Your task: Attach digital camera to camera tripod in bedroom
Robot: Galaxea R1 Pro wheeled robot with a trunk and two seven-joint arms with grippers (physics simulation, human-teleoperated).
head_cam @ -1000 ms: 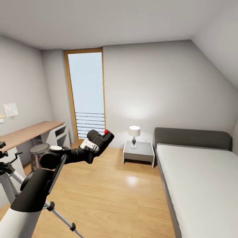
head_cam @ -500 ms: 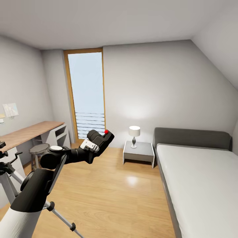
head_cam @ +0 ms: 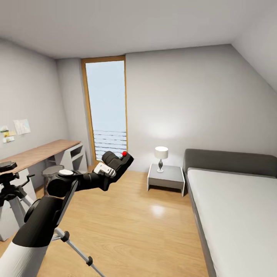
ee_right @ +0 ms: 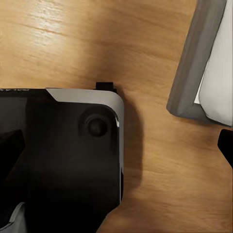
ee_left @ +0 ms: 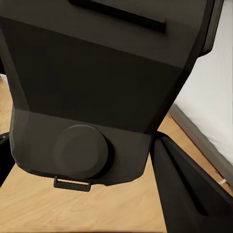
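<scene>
The left gripper (head_cam: 115,166) has its jaws closed on the digital camera (head_cam: 117,161), holding it raised above the wood floor (head_cam: 154,231) with its red button uppermost. In the left wrist view, the camera body (ee_left: 97,97) sits between the fingers (ee_left: 189,189). The right gripper's jaw state cannot be told. The camera tripod (head_cam: 15,192) stands at the near end of the worktop (head_cam: 38,152), on the robot's left, its head plate bare. Step in hand: carrying the camera to the tripod. Next move calls for turning left and lowering the camera onto the head plate.
</scene>
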